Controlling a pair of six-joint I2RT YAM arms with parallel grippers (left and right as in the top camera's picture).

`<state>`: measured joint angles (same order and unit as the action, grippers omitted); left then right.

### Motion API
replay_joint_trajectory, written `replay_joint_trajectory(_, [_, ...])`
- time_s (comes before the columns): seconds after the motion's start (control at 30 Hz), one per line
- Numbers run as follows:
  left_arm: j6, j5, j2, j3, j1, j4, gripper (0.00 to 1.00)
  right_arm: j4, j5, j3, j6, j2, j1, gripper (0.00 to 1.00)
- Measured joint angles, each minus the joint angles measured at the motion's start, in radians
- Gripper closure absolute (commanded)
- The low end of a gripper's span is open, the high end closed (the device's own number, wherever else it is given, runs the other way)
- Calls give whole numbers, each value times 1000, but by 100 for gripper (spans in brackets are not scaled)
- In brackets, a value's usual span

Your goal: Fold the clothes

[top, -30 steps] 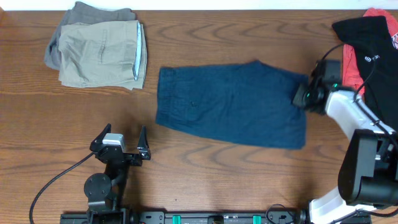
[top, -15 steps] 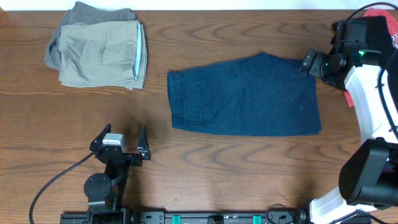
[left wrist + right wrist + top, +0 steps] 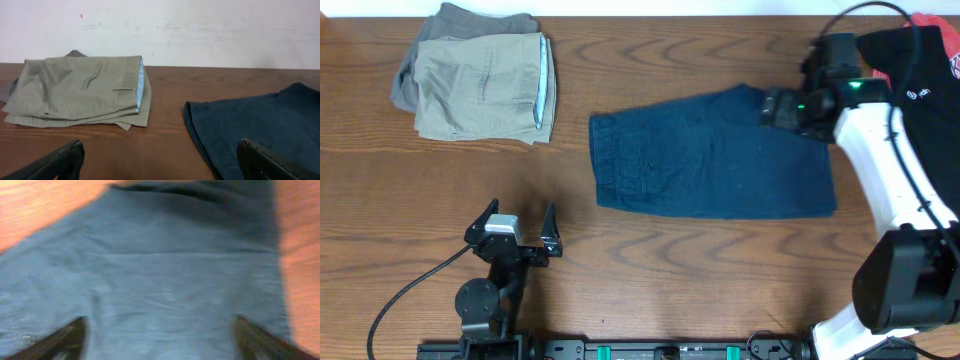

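Note:
Dark navy shorts [image 3: 710, 160] lie flat in the middle of the table, waistband to the left. My right gripper [image 3: 775, 108] hovers over their upper right part; in the right wrist view its jaws [image 3: 160, 325] stand open and wide apart above the blue fabric [image 3: 165, 270], gripping nothing. My left gripper [image 3: 515, 222] rests open near the front left of the table. The left wrist view shows bare wood between its fingers [image 3: 160, 150], with the navy shorts [image 3: 260, 125] ahead to the right.
Folded khaki shorts [image 3: 485, 85] lie on a grey garment [image 3: 420, 70] at the back left, also in the left wrist view [image 3: 80, 90]. A black garment [image 3: 920, 70] and a red cloth [image 3: 930, 20] are piled at the back right corner.
The right gripper dragged the navy shorts to the right, let go of their right edge and opened, then moved left over the shorts. The left arm stayed still.

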<state>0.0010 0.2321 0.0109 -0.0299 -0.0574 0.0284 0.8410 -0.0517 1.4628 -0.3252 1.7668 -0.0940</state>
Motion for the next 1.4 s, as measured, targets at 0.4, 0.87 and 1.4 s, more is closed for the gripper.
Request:
replay_joint_trajectory(0.4, [0, 0, 0, 0, 0, 0, 2, -270, -8, -210, -89, 5, -260, 91])
replay_joint_trajectory(0.87, [0, 0, 0, 0, 0, 0, 2, -376, -59, -331, -235, 131, -402, 78])
replay_joint_trajectory(1.4, [0, 0, 0, 0, 0, 0, 2, -196, -86, -197, -159, 62, -257, 1])
